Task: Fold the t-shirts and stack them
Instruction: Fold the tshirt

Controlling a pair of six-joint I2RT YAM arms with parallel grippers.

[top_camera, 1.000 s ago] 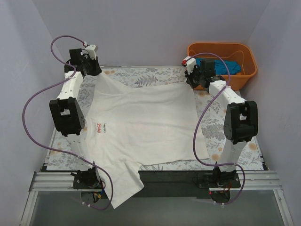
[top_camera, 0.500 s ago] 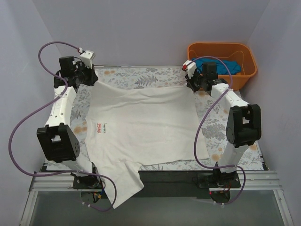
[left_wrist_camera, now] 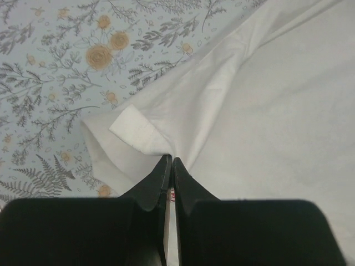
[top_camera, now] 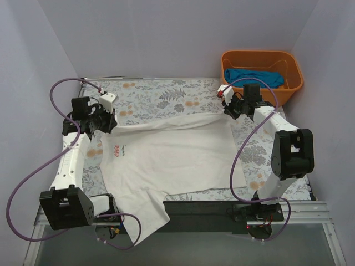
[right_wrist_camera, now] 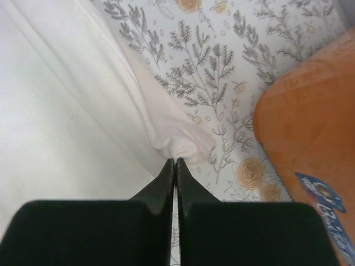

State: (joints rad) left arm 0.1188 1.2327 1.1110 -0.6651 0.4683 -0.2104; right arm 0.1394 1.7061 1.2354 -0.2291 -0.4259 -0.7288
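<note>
Large white short-sleeved t-shirt spread over the floral-printed desk. Small red chest logo towards the left. One loose flap hanging off the near edge between the arm bases.

Left pincer squeezed almost flat on a doubled-over corner of the white cloth at the far left. Right pincer likewise nipped tight on a small bunched tuft at the far right, near the orange plastic basket but apart from it. Far edge of the shirt drawn fairly straight between the two holds. Crumpled teal-blue shirt lying inside the basket. No red shirt in view.

Probably the step in hand: bringing the far edge over towards the near side for a first fold.

- Move both arms at one pace and one height, so that the edge neither sags in the middle nor skews.
- Lift just enough for the carried layer to clear the cloth beneath. Dragging would likely rumple the body and shift the logo side.
- Mind the right-hand hold. Only a little tuft sits between the tips, so a sharp tug could pull it free.
- Avoid stretching the edge harder than it already looks.
- Lay the edge down parallel to the near hem, and let go only once the cloth rests flat.
- Reckon with the hanging flap, whose weight may creep the whole shirt off the desk.
</note>
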